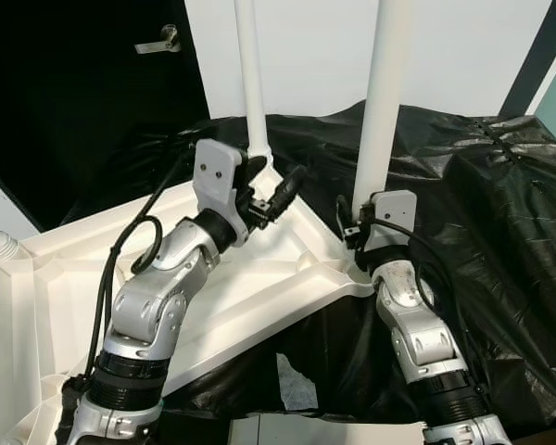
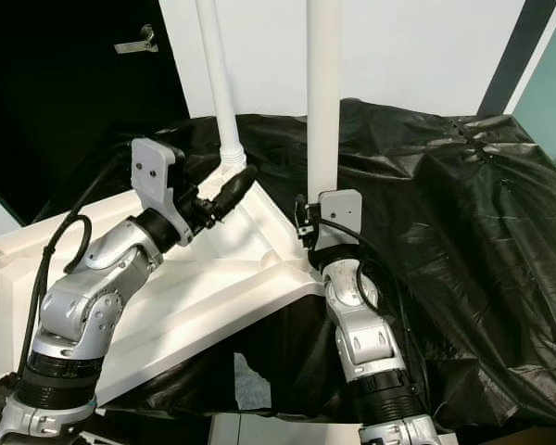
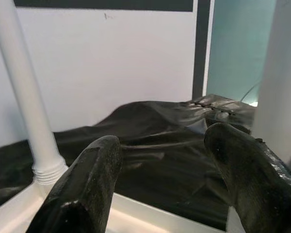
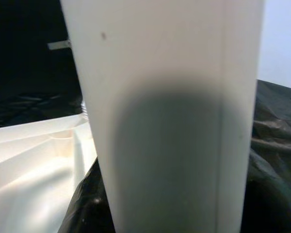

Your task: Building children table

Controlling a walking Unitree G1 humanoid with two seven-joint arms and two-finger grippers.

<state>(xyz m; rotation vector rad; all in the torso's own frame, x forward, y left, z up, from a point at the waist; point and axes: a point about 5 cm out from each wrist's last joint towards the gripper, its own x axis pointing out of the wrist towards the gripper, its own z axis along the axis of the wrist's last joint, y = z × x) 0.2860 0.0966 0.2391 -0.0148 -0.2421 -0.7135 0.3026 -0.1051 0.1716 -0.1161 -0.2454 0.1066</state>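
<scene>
Left eye view: an upturned white tabletop (image 1: 259, 278) lies on black plastic sheeting (image 1: 500, 213). Two white legs stand upright at its right-hand corners, a rear leg (image 1: 251, 83) and a near leg (image 1: 384, 102). The left gripper (image 1: 283, 197) hovers over the tabletop just beside the rear leg's base. The right gripper (image 1: 360, 227) sits against the foot of the near leg.

Right eye view: the same scene; a black door (image 2: 65, 102) with a metal handle (image 2: 134, 42) stands behind on the left.

Left wrist view: the two black fingers (image 3: 82, 189) stand apart with nothing between them; the rear leg's threaded base meets the tabletop beyond one finger.

Right wrist view: the near leg looms very close; whether the fingers clamp it cannot be told.
</scene>
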